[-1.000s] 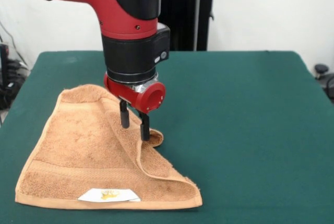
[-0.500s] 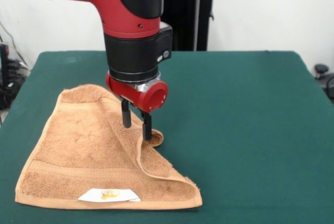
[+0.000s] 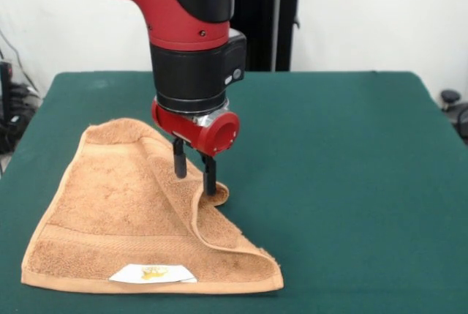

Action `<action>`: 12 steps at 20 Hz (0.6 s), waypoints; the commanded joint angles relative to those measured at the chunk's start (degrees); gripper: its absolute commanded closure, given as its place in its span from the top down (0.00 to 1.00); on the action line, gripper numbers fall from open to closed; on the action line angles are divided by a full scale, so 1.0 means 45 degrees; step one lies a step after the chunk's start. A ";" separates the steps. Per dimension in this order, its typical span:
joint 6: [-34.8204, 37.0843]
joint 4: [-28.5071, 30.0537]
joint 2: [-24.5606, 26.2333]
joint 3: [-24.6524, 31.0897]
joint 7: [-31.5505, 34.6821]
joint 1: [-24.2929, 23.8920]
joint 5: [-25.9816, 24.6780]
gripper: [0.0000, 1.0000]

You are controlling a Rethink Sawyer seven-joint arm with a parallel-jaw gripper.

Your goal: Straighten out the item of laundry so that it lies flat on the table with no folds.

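1. the towel lies at the left front of the table, and it is not flat: one corner is folded over onto the rest, so the cloth makes a rough triangle with a raised curl along its right side.
2. the tip of that folded corner stands up a little from the layer below, and a white label sits on the front border.
3. the gripper hangs right over the folded corner, its two black fingers spread with a clear gap between them; one fingertip is well above the cloth by the curl, the other over the towel's upper layer. nothing is pinched yet, as far as this view shows.
4. against the pictures from a second ago, the arm has slid slightly to the right and a touch higher in the picture, carrying the fingers with it toward the corner's tip; the towel itself has not shifted or changed shape.
5. i judge this to be a small lining-up move before the grasp: the fingers now straddle the curled edge more squarely.
6. the unfolding is not begun. the next move calls for closing on the top layer only, then drawing the corner out to the right over bare table; catching both layers would drag the whole towel instead.
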 commanded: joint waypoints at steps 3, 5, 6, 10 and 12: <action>-0.0067 0.0333 0.0687 0.0181 0.0801 0.0616 -0.0366 1.00; -0.0118 0.0258 0.0792 0.0163 0.0896 0.0698 -0.0314 1.00; -0.0152 0.0221 0.0845 0.0173 0.0901 0.0709 -0.0302 1.00; -0.0273 0.0079 0.1046 0.0187 0.0821 0.0692 -0.0324 1.00; -0.0347 0.0042 0.1123 0.0195 0.0788 0.0676 -0.0337 1.00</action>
